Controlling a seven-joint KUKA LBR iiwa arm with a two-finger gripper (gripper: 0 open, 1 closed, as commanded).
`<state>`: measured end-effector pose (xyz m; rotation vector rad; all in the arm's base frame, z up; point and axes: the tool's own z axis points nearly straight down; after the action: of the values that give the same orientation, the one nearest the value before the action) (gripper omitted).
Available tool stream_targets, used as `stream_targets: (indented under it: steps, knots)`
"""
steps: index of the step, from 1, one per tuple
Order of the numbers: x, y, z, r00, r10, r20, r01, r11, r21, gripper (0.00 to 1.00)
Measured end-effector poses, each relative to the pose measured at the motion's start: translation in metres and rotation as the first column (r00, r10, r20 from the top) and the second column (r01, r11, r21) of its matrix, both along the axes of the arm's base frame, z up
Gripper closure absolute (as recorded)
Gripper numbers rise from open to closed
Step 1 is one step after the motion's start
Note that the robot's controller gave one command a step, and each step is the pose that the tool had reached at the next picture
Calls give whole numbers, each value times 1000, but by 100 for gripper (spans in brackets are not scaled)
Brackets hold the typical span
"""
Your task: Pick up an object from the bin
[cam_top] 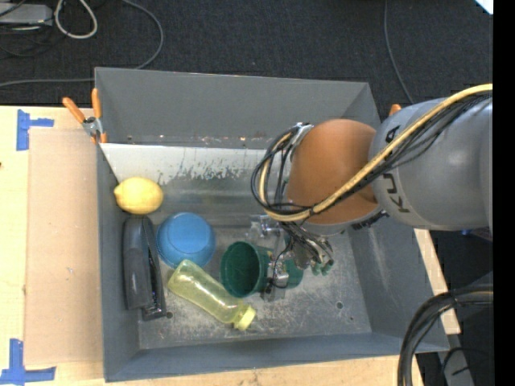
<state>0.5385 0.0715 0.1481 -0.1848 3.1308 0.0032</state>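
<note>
Nearest lies a pale yellow, clear bottle (208, 294) on its side. Just beyond it, a dark green cup (240, 267) lies tipped over near the middle of the bin (233, 95). The gripper (278, 278) is down close against the cup's right side; whether it is spread or pinching cannot be told. Farther back, the grey arm (442, 167) bears black lettering beginning KU.

Arm (438, 163) extends from right, orange-covered wrist (334, 171) angled downward.
</note>
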Motion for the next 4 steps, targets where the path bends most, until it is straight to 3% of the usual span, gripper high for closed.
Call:
stream_targets:
  steps: [1, 2, 3, 4]
  knots:
    - [13, -11, -44, 996, -85, -2, 85, 996, 0, 0]
    - [8, -33, -79, 999, -37, -1, 37, 999, 1, 0]
    - [14, -13, -78, 996, -86, 3, 86, 996, 3, 100]
    - [14, -13, -78, 996, -87, 3, 87, 996, 4, 100]
